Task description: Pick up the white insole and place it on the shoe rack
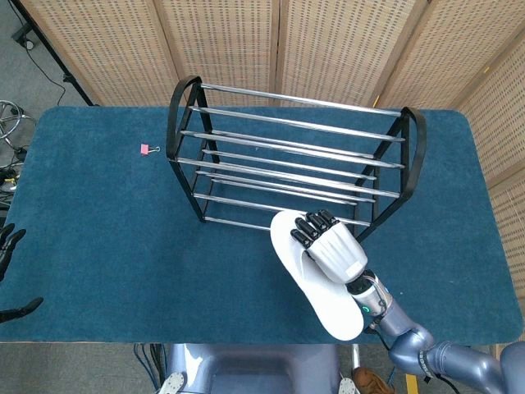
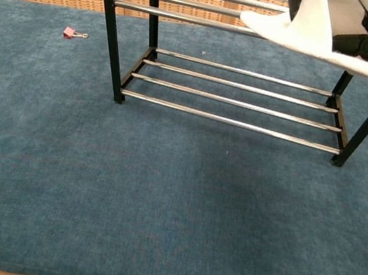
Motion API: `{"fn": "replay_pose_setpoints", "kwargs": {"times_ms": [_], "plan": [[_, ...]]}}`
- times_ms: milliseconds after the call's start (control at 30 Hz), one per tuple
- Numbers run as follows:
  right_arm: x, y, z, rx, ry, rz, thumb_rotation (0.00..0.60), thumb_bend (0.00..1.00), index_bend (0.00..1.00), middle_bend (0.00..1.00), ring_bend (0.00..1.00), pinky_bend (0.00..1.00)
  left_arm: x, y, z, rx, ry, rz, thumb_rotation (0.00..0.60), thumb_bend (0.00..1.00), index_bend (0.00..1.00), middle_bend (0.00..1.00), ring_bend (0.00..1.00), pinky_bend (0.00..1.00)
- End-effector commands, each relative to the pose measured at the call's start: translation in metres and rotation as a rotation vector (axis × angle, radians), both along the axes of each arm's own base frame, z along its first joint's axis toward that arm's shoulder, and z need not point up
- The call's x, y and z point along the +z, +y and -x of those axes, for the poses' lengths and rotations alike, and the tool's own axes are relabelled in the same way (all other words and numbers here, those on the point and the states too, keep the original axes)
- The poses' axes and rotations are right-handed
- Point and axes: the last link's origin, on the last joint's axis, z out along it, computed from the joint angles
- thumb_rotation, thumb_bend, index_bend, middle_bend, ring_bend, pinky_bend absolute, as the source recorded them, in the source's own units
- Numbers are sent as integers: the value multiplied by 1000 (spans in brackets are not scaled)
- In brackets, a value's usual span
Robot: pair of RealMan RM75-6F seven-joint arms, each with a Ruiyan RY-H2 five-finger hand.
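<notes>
Overhead, blue carpeted table (image 1: 98,246), wicker screens (image 1: 221,41).

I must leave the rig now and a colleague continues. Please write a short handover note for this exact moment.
Right hand: holds the white insole in the air, lifted off the table, its front end near the front bars of the shoe rack.
Left hand: at the table's left edge, only partly in view; its state is unclear.
Done: insole picked up and brought toward the rack.
Left: lay it on a shelf and let go.
A small pink clip lies on the table left of the rack.
</notes>
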Motion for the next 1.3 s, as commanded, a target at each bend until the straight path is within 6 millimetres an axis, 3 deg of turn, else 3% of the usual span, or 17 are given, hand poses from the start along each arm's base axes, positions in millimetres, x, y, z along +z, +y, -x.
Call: {"fn": "replay_pose_setpoints", "kwargs": {"times_ms": [33, 600, 1033, 1300], "plan": [[0, -2, -4, -37, -10, 32, 600, 694, 618, 550, 517, 577, 0, 0, 0, 0, 0, 0, 600, 0, 0, 0, 0, 0], [6, -13, -5, -164, 75, 251, 600, 695, 626, 558, 523, 580, 2, -3, 0, 9, 34, 0, 600, 0, 0, 0, 0, 0], [4, -19, -5, -283, 108, 322, 600, 695, 637, 569, 523, 580, -34, 9, 5, 9, 90, 75, 600, 0, 0, 0, 0, 0], [0, -21, -6, -332, 108, 340, 600, 694, 640, 572, 524, 580, -39, 13, 8, 21, 101, 84, 600, 0, 0, 0, 0, 0]]}}
